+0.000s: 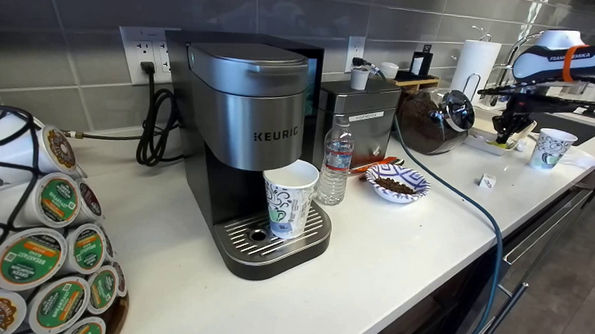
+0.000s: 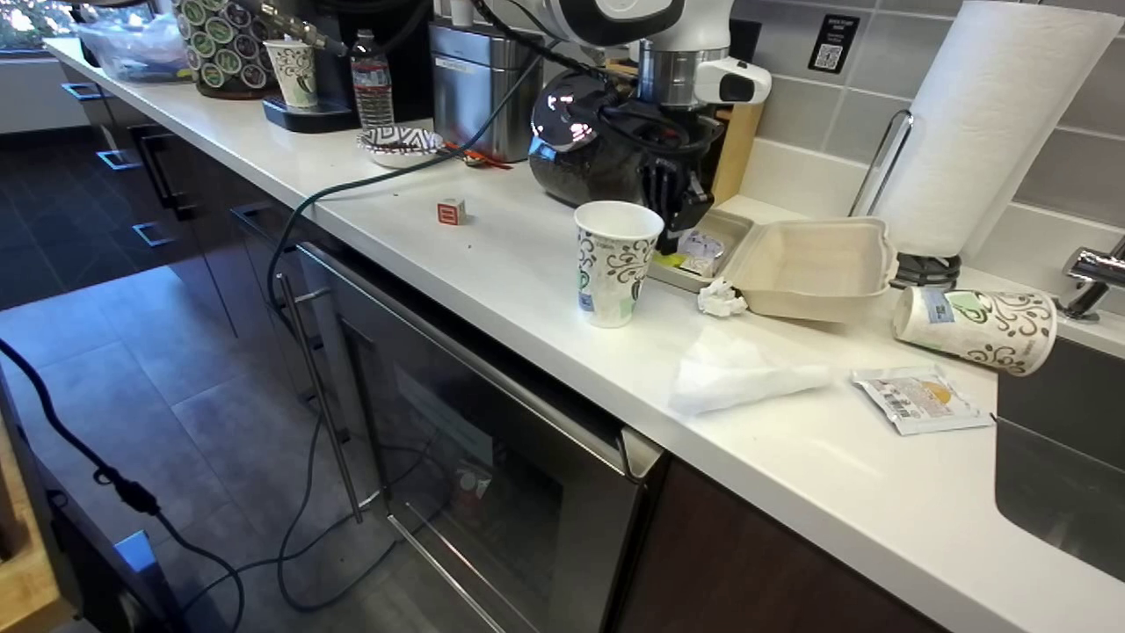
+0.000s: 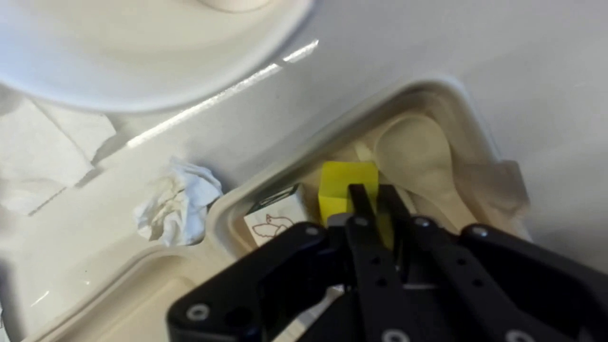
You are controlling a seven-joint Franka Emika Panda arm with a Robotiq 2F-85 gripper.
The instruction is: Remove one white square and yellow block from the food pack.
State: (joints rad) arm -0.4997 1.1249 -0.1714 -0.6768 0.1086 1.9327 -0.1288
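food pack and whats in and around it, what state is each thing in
food pack, open, lid folded back
yellow block, in the pack, whether gripped unclear
white square, in the pack, drawing face up
end effector, jaws close together, full closure unclear
spoon, lying in the pack
cup beside the pack, upright
second cup, lying on its side
paper ball, crumpled
packet, lying flat
paper towel roll, upright
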